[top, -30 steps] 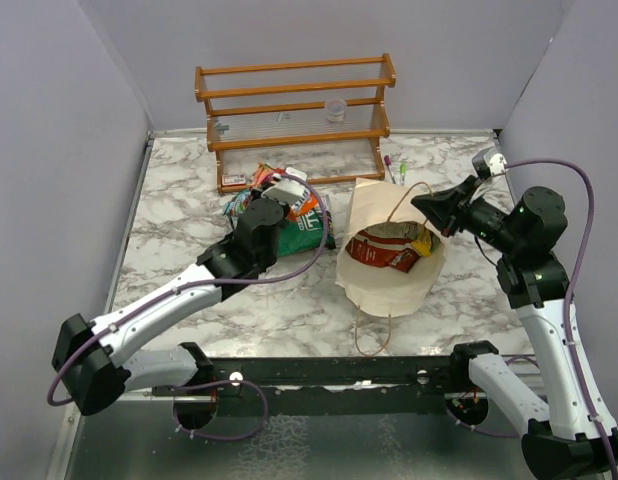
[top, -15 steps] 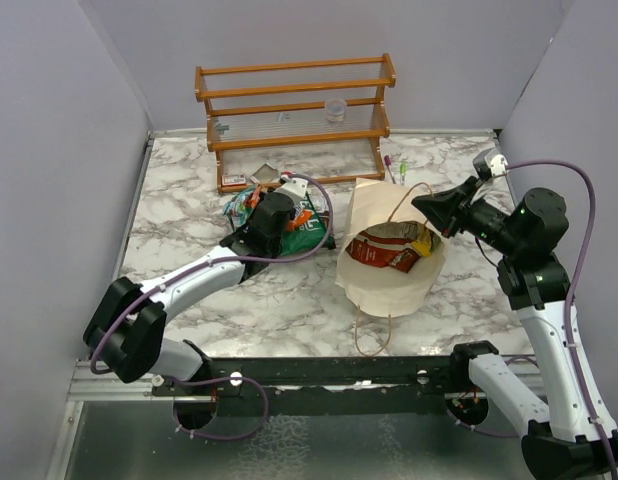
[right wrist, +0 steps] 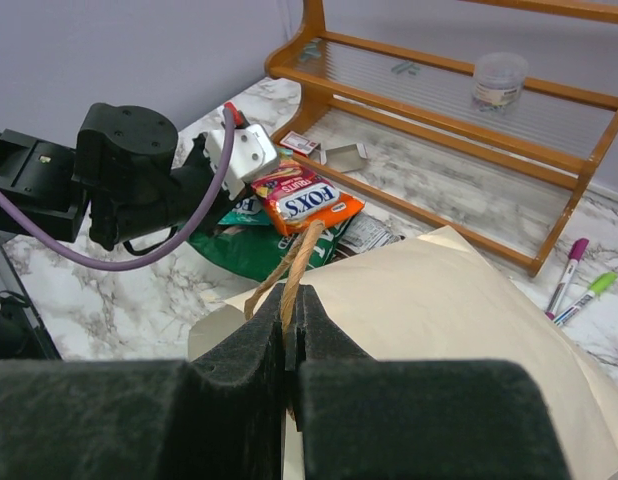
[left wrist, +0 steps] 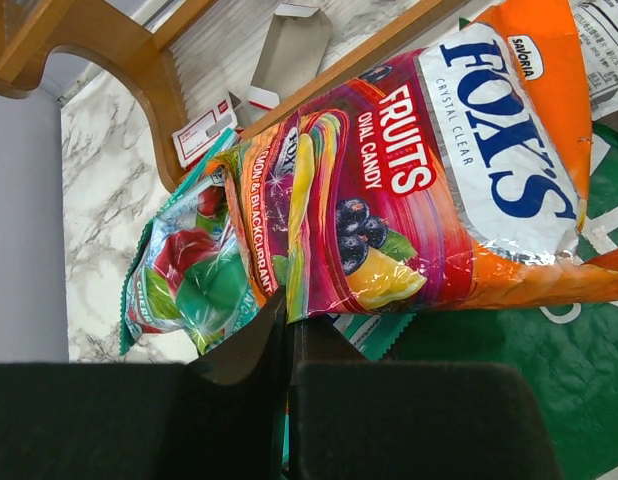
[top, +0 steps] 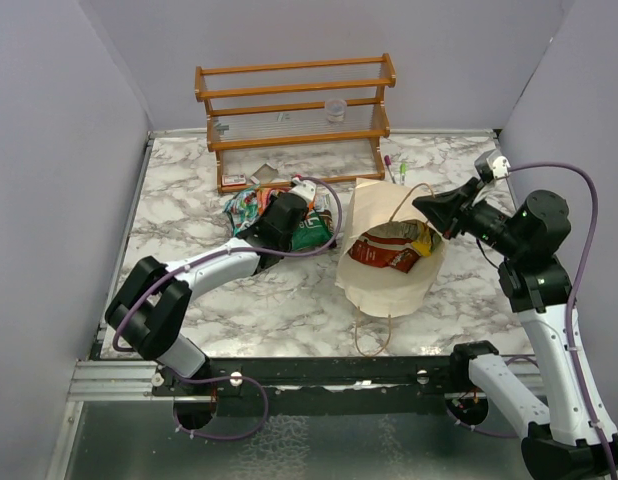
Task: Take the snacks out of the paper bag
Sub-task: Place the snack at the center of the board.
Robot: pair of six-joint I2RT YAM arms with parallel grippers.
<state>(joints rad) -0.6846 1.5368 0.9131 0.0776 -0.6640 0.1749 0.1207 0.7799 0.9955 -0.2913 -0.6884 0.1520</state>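
Holding an orange-and-purple foil candy packet in the clamped left gripper, just left of the cream paper carrier bag, beside green packets already out. Pinching the bag's tan loop handle with the closed right gripper. Leaving a red packet and a yellow packet inside.

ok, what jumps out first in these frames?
The glossy orange-and-purple Fox's candy packet, pinched at its edge by the left gripper, on the snack pile before the wooden slatted rack. Then the cream paper bag at centre, red foil packet inside, right gripper shut on its tan handle.
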